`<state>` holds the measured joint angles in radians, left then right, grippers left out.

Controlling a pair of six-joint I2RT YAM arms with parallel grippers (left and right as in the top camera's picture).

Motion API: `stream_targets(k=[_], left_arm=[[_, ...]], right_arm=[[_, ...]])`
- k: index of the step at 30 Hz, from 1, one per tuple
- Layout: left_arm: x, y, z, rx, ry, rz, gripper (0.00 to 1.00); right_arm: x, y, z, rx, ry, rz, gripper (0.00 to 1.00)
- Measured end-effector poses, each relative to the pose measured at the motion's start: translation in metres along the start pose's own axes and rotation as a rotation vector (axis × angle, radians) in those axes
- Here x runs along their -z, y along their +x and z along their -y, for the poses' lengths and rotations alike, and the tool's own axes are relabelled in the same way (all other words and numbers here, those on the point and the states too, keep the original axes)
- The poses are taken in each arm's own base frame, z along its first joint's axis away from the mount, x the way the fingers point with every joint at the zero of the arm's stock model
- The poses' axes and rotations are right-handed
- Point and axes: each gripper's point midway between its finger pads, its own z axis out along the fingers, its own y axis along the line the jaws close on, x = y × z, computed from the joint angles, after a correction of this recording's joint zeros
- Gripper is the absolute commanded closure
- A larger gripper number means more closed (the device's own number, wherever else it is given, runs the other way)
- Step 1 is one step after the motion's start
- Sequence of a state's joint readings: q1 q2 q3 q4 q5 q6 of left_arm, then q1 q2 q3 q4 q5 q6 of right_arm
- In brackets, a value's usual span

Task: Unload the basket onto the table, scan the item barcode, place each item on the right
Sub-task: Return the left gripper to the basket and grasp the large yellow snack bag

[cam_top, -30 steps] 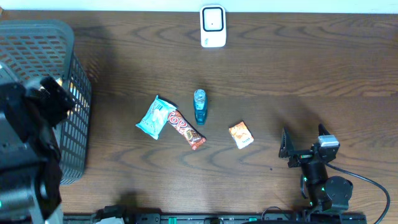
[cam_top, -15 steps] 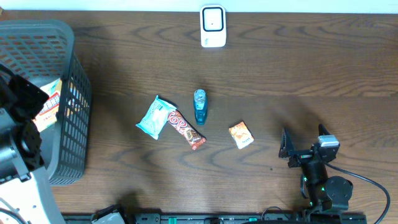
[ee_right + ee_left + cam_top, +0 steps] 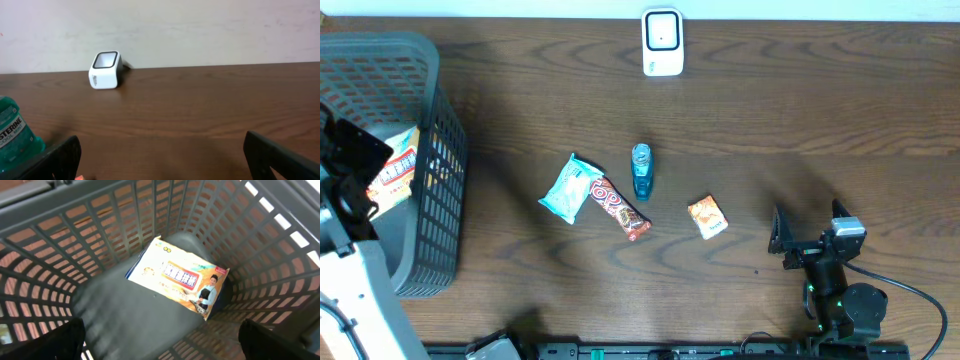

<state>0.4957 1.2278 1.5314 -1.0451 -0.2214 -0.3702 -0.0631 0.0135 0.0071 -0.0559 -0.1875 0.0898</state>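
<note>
Items for scanning lie mid-tabletop [image 3: 820,120]: teal packet [image 3: 570,188], red bar [image 3: 620,209], bottle [image 3: 641,170] and orange packet [image 3: 707,216], all well short of the scanner [image 3: 662,43] at the far edge. All are judged light. The wrappers look soft and slippery, so pinch them across the flat. The bottle is rigid and may roll, so grip its body. Left fingers [image 3: 55,340] are spread and empty over the basket [image 3: 430,150], which holds a pack [image 3: 180,277]. Right fingers [image 3: 280,157] are open and empty, near right.

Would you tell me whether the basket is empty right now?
No, a printed packet lies flat on the floor of the grey basket.
</note>
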Motion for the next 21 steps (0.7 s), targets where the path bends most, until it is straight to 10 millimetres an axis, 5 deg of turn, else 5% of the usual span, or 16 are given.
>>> stream_targets(k=[8,16,21], left_arm=[[-0.031,0.008,0.006,0.002,-0.033,-0.078,0.02],[-0.113,0.03,-0.007,0.324,-0.158,-0.259,0.02],[-0.168,0.048,0.011,0.495,-0.117,-0.377,0.02]], right_arm=[[0.0,0.0,0.0,0.0,0.0,0.0,0.01],[0.0,0.0,0.0,0.0,0.0,0.0,0.01],[0.0,0.0,0.0,0.0,0.0,0.0,0.01]])
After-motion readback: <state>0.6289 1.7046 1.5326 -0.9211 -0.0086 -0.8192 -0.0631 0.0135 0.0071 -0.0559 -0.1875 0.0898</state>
